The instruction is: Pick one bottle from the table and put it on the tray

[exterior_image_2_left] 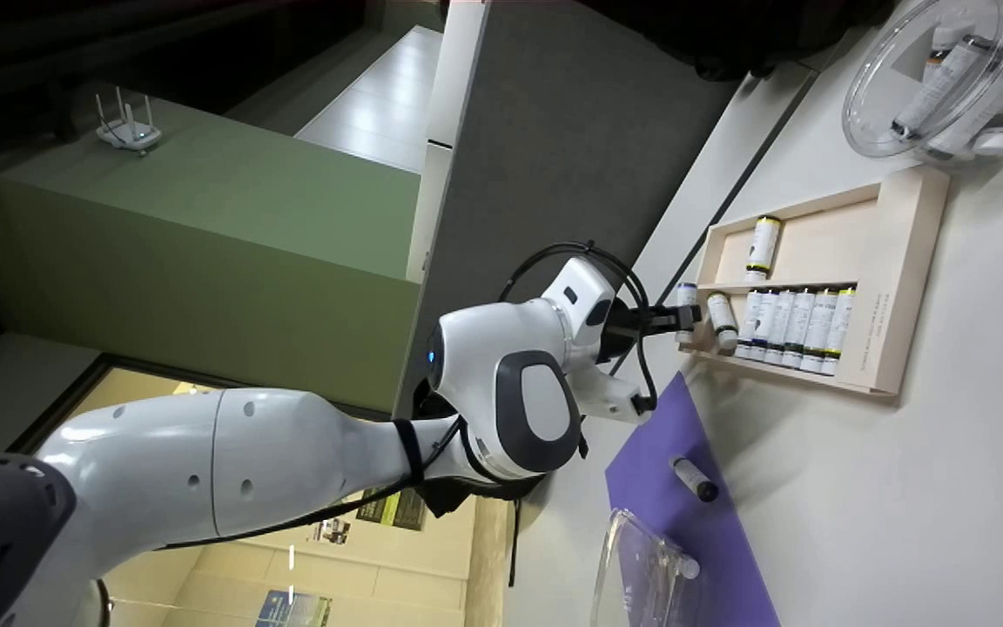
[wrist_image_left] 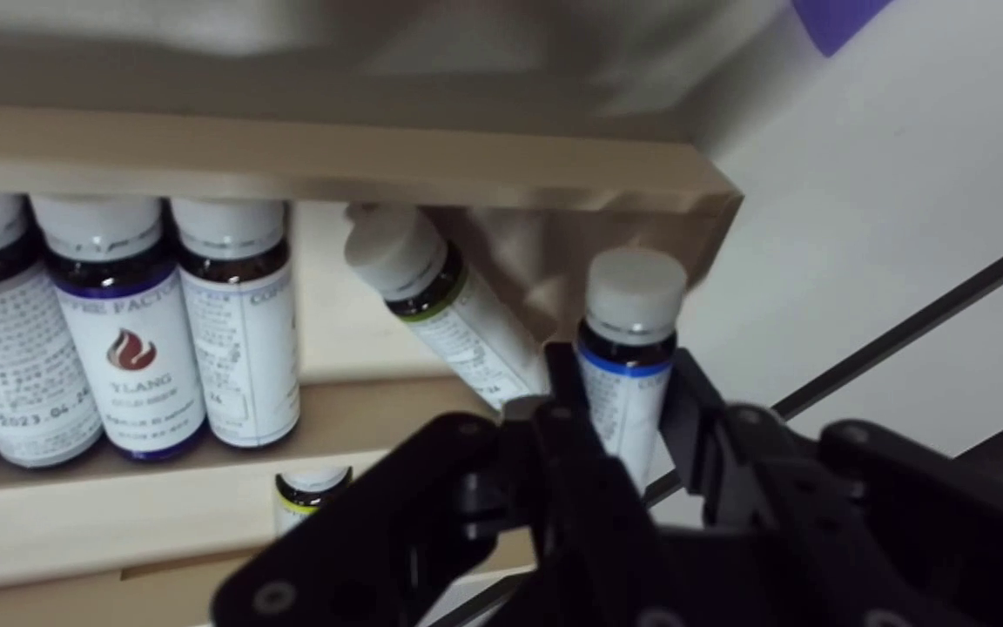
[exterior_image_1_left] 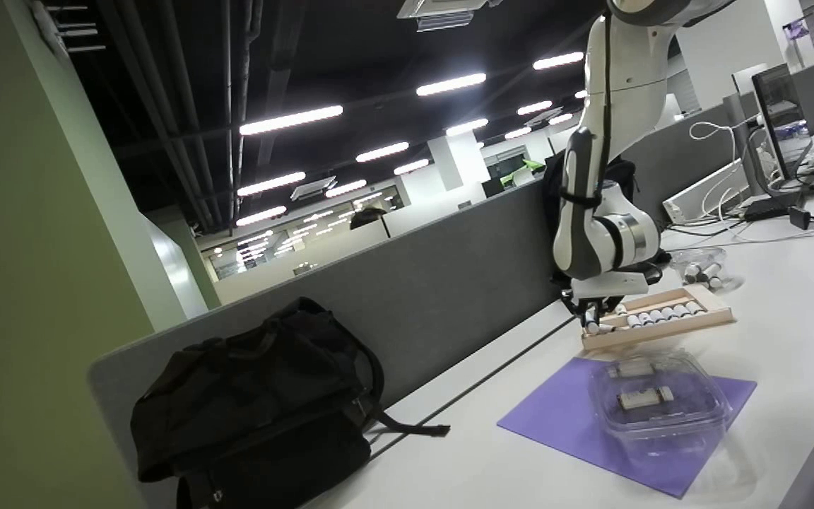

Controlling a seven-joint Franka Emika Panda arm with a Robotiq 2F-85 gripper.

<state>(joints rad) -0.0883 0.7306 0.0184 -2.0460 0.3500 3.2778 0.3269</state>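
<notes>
Gripper [wrist_image_left: 626, 383] clamped on one bottle [wrist_image_left: 632, 340], a finger each side of its label; bottle is at the short end of the tan tray [exterior_image_2_left: 898, 287], can't tell if it touches it or is held just above. Long axis roughly parallel to the row of bottles [wrist_image_left: 131, 357], white cap pointing same way as theirs, toward the long wall facing the purple mat [exterior_image_1_left: 548, 410]. Crowding it: slanted bottle [wrist_image_left: 467, 318] between row and nearer finger, cap by that wall, lower end at the finger, contact unclear; tray's end wall right by the held bottle too. Lone bottle [exterior_image_2_left: 761, 248] in the other compartment. Round clear container [exterior_image_2_left: 851, 126] of jumbled bottles [exterior_image_2_left: 941, 87] near the tray's opposite end. On the mat, clear plastic box [exterior_image_1_left: 668, 424], loose bottle [exterior_image_2_left: 693, 477] near it, another lying bottle [exterior_image_1_left: 644, 398] seen through the plastic, inside or behind unclear. All on the white table [exterior_image_1_left: 449, 466], dark seam [wrist_image_left: 919, 320] along it beside the grey partition [exterior_image_1_left: 463, 304]; black backpack [exterior_image_1_left: 258, 417] at the partition, monitor [exterior_image_1_left: 781, 116] and cables [exterior_image_1_left: 721, 152] farther down the table. Room: green wall [exterior_image_1_left: 32, 212], dark ceiling [exterior_image_1_left: 350, 35], lit strip lights [exterior_image_1_left: 290, 120], robot arm [exterior_image_2_left: 501, 366] across much of an exterior view
</notes>
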